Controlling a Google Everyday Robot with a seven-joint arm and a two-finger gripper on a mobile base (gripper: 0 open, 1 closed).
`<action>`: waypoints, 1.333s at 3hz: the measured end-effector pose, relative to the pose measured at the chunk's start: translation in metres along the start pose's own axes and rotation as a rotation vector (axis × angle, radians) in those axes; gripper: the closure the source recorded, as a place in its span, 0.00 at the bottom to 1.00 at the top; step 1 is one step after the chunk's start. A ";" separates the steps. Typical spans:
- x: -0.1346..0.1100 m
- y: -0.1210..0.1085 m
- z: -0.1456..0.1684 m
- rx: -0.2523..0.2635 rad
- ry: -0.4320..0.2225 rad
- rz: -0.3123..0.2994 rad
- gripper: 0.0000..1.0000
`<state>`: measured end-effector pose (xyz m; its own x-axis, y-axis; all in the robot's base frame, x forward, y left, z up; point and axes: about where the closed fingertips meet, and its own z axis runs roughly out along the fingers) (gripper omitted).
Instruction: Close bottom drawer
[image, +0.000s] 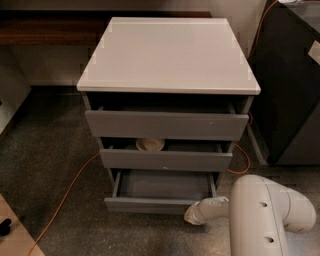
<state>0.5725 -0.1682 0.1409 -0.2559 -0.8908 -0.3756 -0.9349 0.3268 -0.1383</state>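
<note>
Arm (265, 220) reaches in low from the right, forearm near level. Gripper (191, 216) sits at the right end of the open bottom drawer (150, 205) front. Whether the gripper is spread or closed cannot be told.

Floor (55, 200): speckled dark grey, filling the foreground.
Drawer cabinet (167, 55): stands on the floor at centre, with a white top.
Orange cable (70, 192): lies on the floor, running from the lower left to the cabinet's left side.
Black unit (295, 100): stands on the floor, right of the cabinet.
Pincer (192, 216): low over the floor, at the right front corner of the bottom drawer (150, 205).
</note>
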 end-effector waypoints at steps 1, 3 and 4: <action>-0.001 -0.009 0.006 0.020 -0.016 0.003 1.00; -0.004 -0.035 0.009 0.088 -0.059 0.000 1.00; -0.007 -0.048 0.012 0.112 -0.071 -0.006 1.00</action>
<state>0.6223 -0.1736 0.1398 -0.2283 -0.8697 -0.4376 -0.9022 0.3579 -0.2406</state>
